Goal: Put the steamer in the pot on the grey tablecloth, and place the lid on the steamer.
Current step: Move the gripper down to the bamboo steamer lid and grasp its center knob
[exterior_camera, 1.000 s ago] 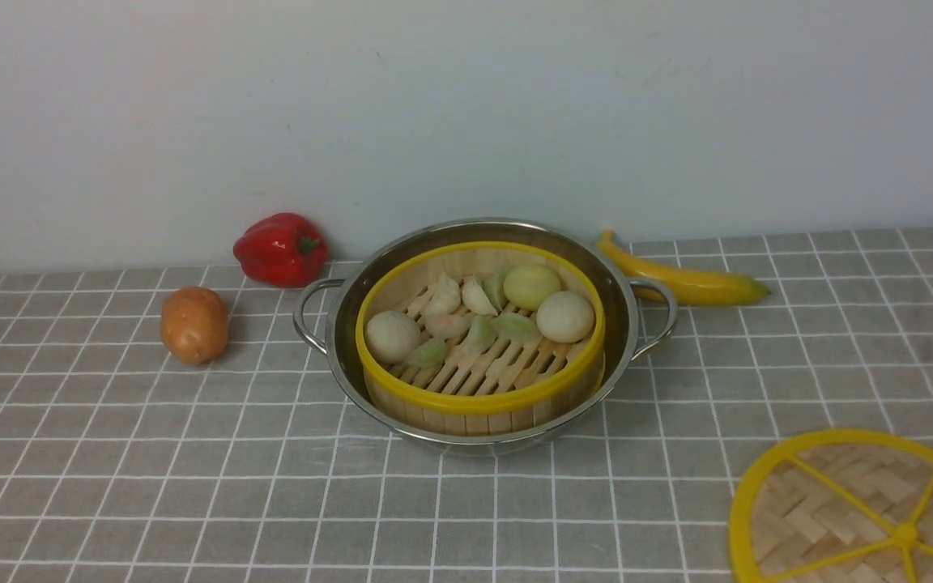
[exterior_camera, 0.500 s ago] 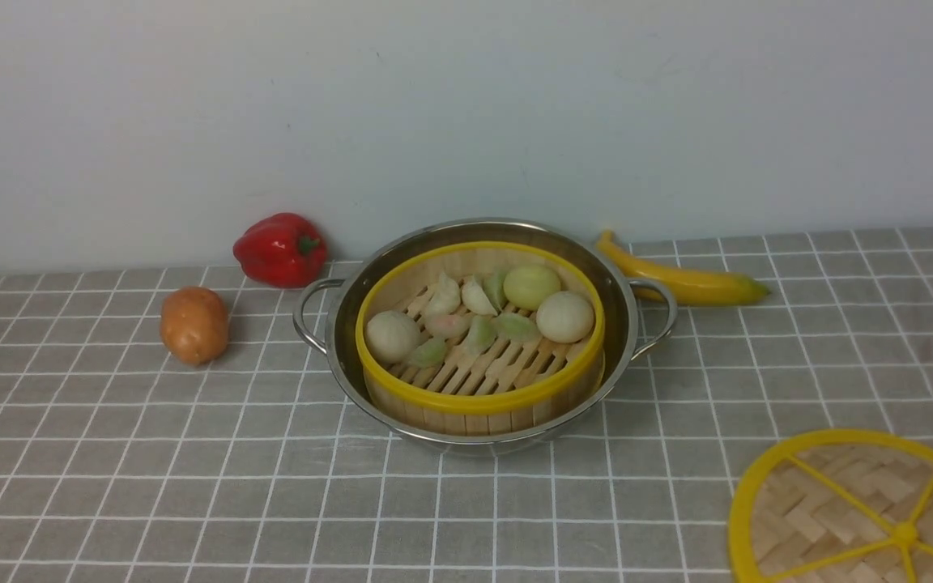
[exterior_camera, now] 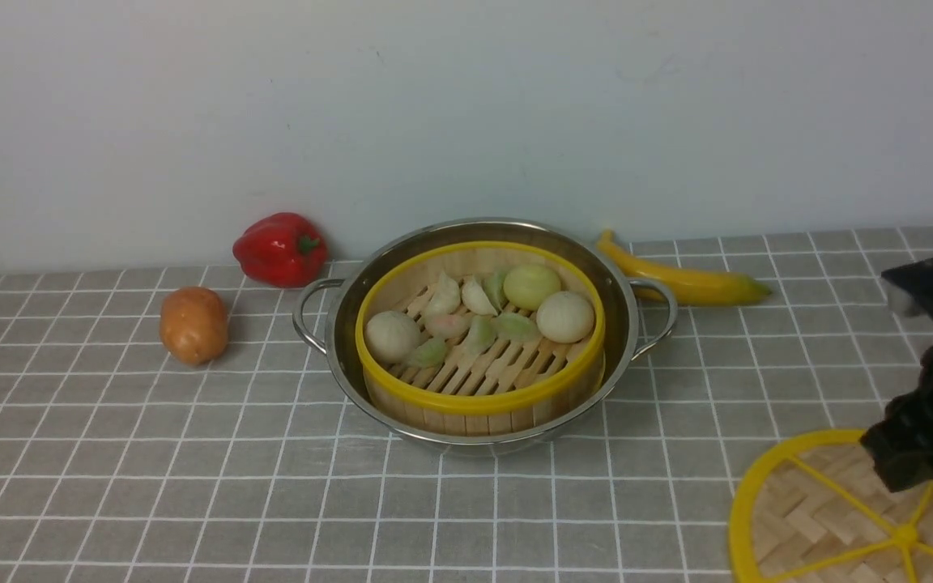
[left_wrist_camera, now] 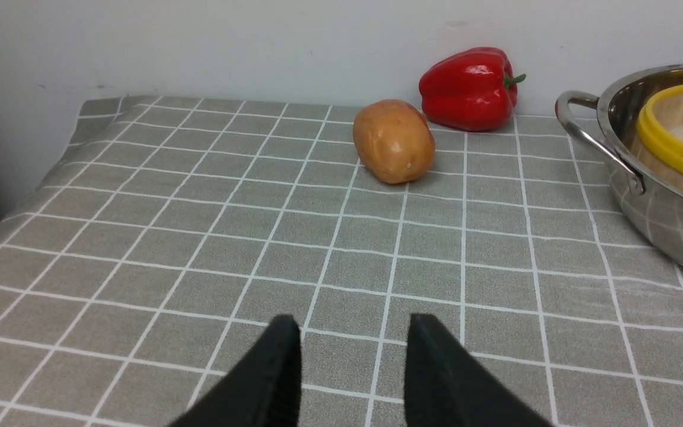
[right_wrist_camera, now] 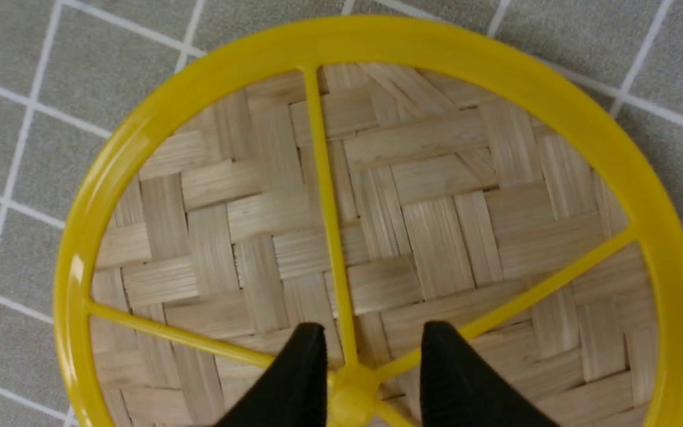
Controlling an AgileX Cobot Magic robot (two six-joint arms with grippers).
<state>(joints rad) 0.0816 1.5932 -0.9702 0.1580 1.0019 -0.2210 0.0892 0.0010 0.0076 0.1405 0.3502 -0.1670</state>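
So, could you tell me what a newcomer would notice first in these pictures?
The yellow-rimmed steamer of buns and dumplings, sitting inside the shiny pot at the middle of the grey tablecloth. Next, the woven lid lying at the near right, with the right gripper hovering over its hub, jaws open. A red pepper and potato lie to the left.

No readable text, label, brand, number or sign appears in any view.

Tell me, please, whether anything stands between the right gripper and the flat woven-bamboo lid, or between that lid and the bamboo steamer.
Only the pot's rim does. The right gripper hangs open over the yellow hub of the woven-bamboo lid; only grey checked tablecloth and the pot's rim lie between it and the yellow-rimmed steamer.
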